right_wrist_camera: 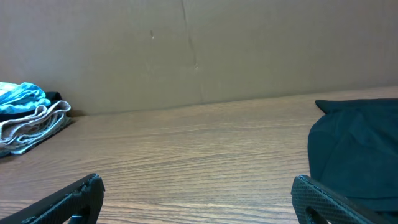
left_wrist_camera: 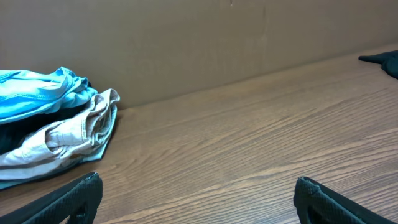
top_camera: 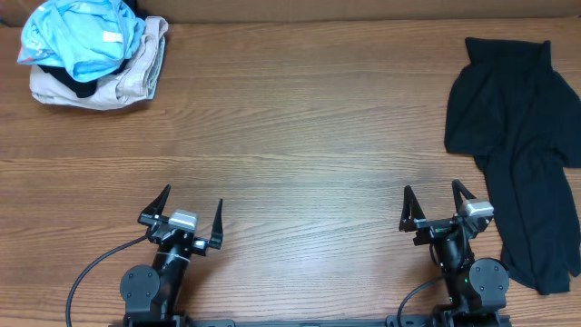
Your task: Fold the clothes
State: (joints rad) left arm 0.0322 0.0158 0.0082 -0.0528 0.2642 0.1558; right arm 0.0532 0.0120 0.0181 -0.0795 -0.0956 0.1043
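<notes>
black fabric, the shirt (top_camera: 522,145), is laid crumpled at the right end of the wooden table (top_camera: 300,118), just beside the right gripper (top_camera: 432,189). it is judged to be placed there for a first pick by that arm. the right gripper and the left gripper (top_camera: 192,198) are parked at the near edge with jaws spread wide and nothing held, which suits a starting posture. the light blue garment (top_camera: 82,36) and beige garment (top_camera: 136,77) are stacked in the far left corner, well apart from the shirt. the shirt's right side is cut off by the overhead view, and its sleeves and print cannot be made out. a dark item under the light blue garment is possibly more clothing.
</notes>
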